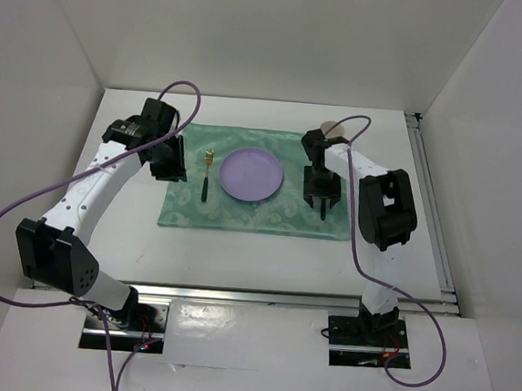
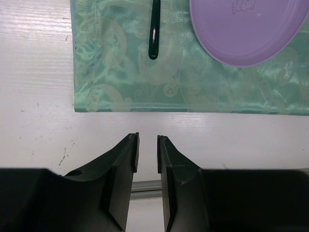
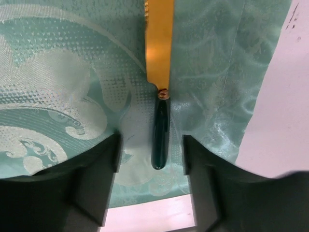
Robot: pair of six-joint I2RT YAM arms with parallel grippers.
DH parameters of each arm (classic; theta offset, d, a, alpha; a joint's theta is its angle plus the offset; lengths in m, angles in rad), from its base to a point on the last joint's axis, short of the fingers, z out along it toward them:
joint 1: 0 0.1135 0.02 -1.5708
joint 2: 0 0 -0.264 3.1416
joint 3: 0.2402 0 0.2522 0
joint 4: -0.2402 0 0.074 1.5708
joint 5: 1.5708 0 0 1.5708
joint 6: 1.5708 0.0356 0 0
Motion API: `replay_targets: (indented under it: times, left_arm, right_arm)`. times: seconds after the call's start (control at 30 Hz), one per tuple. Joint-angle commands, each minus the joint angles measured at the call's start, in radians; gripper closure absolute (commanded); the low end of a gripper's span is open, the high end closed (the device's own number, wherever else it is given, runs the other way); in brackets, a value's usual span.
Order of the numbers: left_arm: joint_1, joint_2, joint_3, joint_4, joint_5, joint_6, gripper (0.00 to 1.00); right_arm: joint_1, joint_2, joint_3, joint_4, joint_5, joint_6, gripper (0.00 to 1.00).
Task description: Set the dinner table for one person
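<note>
Placemat (image 1: 250, 215) of patterned teal carries a purple plate (image 1: 252, 174), with a fork (image 1: 206, 180) on its left and a gold-bladed knife (image 3: 161, 96) on its right. Our right gripper (image 3: 151, 150) straddles the knife handle, spread wide and untouching. Our left gripper (image 2: 148, 145) is slightly parted and empty. The white, rail-edged dinner table (image 1: 264, 262) lies beneath everything.

Left tool (image 2: 147, 145) hovers by the mat's (image 1: 241, 217) left edge, jaws narrowly parted, gripping nothing. Right tool (image 3: 150, 145) sits low over the mat's right side, jaws spread wide, elbow folded high.
</note>
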Motion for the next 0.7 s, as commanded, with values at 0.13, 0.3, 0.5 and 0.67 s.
replay_targets:
  times: [0.13,0.3,0.5,0.67]
  left_arm:
    - [-0.003,-0.005,-0.003,0.012,-0.015,-0.004,0.60]
    - [0.006,-0.014,0.030,-0.008,-0.052,-0.004,0.60]
    - [0.006,-0.048,0.066,-0.031,-0.029,-0.014,0.60]
    - [0.006,-0.069,0.088,-0.066,-0.041,-0.024,0.58]
  right_arm:
    - [-0.005,-0.116,0.088,-0.001,-0.004,0.002,0.02]
    - [-0.005,-0.291,0.067,-0.025,-0.013,0.052,0.00]
    - [-0.005,-0.570,-0.034,-0.038,0.062,0.149,0.00]
    - [-0.016,-0.733,-0.100,-0.086,0.110,0.203,0.00]
